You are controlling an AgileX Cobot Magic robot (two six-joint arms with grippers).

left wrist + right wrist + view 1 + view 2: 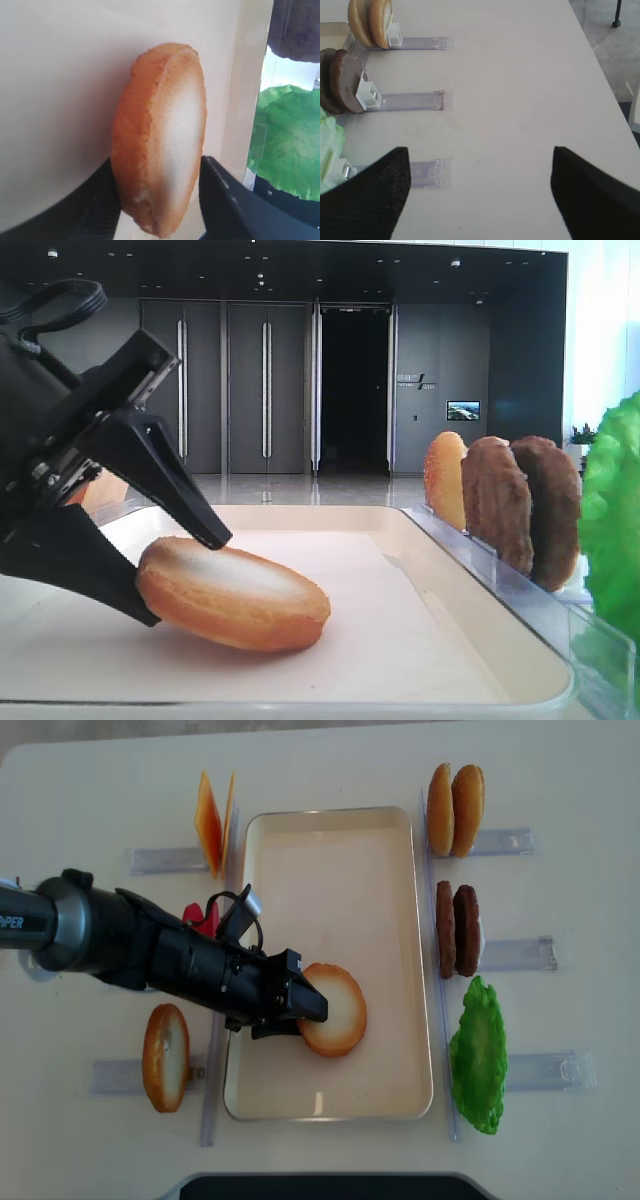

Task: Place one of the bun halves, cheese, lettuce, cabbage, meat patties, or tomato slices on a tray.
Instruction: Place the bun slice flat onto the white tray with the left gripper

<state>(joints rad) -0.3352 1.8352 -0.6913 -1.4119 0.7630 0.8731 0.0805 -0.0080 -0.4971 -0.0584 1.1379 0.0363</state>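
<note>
This looks like an office building lobby. Behind the tabletop [300, 515] stand tall dark double doors [265, 390] with long handles, and right of them a small wall screen [463, 410] glows over polished floor.

- Tray [400, 830]: cream-white rounded rectangle with a low raised rim, lying flat at the centre of the table.
- Bun half on tray [336, 1010]: golden-brown disc, pale flat face up, lying tilted on the tray floor left of centre.
- Bun halves [455, 808]: two standing on edge, side by side, just right of the tray's far corner.
- Bun half [166, 1057]: standing on edge, left of the tray.
- Meat patties [457, 929]: two dark brown rough discs, on edge, touching.
- Lettuce [478, 1055]: bright green frilly leaf, upright, near the patties.
- Cheese [213, 822]: thin orange slices, on edge.
- Tomato slices [200, 916]: red, mostly hidden.
</note>
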